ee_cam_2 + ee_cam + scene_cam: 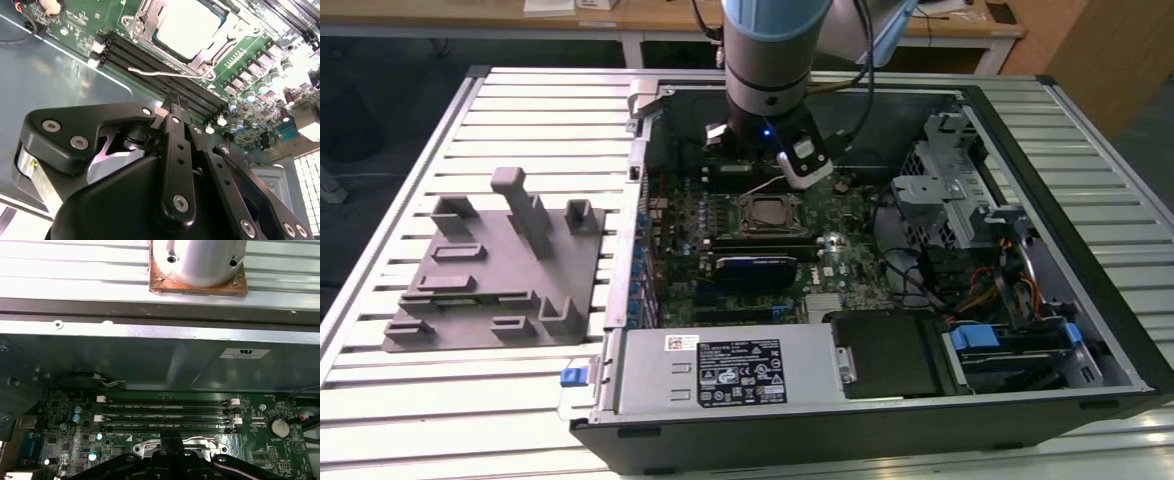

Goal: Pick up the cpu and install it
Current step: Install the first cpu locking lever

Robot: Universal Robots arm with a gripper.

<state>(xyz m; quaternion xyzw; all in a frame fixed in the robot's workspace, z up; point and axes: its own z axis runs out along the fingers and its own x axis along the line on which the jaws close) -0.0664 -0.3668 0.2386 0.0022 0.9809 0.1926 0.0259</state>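
Exterior view: arm [767, 60] hangs over the open PC case [881, 415], gripper [754, 160] just at 12 o'clock of the socket [767, 212]. Cpu [187, 25] sits inside the socket frame, pale metal top up, retention lever [160, 74] sticking up at an angle. Claw opening: shut; nothing seen in its grip. Grey fixture [494, 265] lies on the table at 9 o'clock of the case.

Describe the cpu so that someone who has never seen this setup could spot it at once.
Start at the open computer case lying on the slatted table, and find the green motherboard inside. Near its middle, just below the robot arm's wrist in the exterior view, sits the cpu, a pale silvery square in a metal-rimmed socket frame. Its neighbours, the memory slots, are long and black.
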